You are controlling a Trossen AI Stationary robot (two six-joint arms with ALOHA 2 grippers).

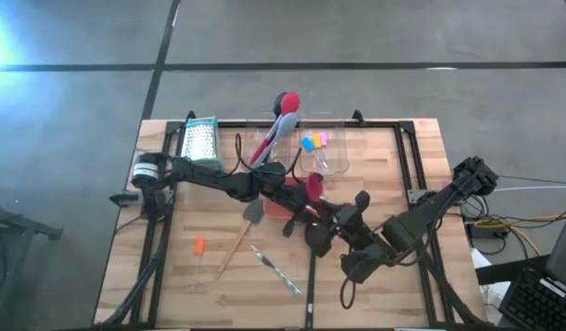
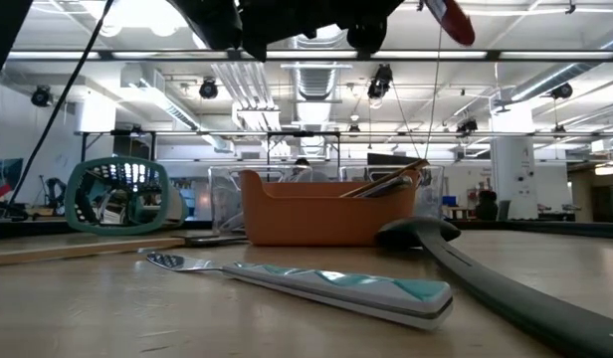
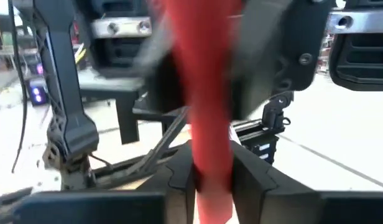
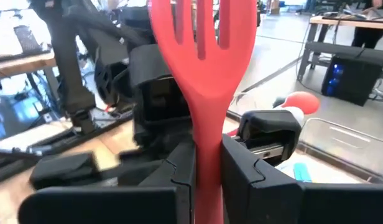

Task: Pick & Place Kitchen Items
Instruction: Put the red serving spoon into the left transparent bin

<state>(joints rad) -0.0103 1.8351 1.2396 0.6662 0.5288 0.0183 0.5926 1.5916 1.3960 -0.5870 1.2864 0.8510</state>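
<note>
Pinching one red slotted spatula by its smooth handle, the right tool has both dark fingers pressed against it, above the middle of the table. The left tool pinches the same red handle from the other side, so the two tools meet face to face. Just beside them, toward the left arm's base, lie one grey spatula with a wooden handle, one thin patterned-handled tool and one small orange piece. Beyond them stand one metal grater, clear tubs holding coloured pieces, and one red-tipped spoon.
</note>
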